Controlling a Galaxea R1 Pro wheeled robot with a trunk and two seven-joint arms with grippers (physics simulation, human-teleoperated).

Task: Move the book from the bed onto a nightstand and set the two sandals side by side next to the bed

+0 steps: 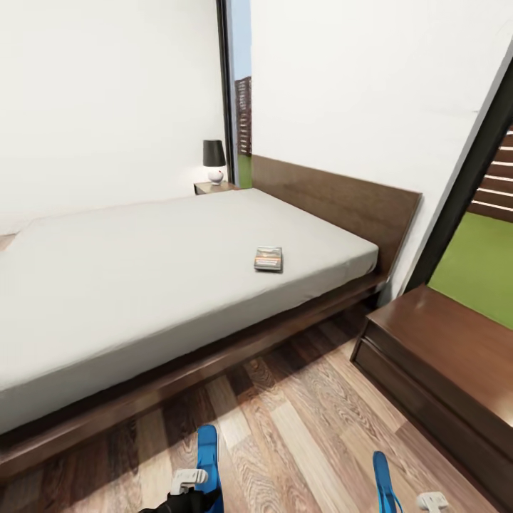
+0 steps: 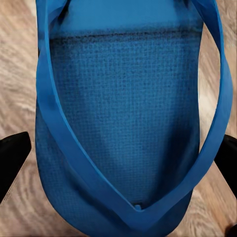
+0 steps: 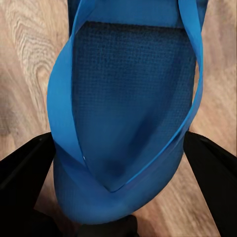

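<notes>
The book lies flat on the off-white mattress of the bed, toward the headboard end. A dark reddish-brown nightstand stands at the right, beside the headboard. At the bottom edge of the head view, my left gripper holds one blue sandal over the wood floor in front of the bed. My right gripper holds the other sandal, which is turned on edge. In the right wrist view the black fingers press both sides of a sandal.
A second small stand with a black-shaded lamp sits at the bed's far side by a tall window. Wood-plank floor stretches between the bed frame and the right nightstand. A dark-framed window stands at the right.
</notes>
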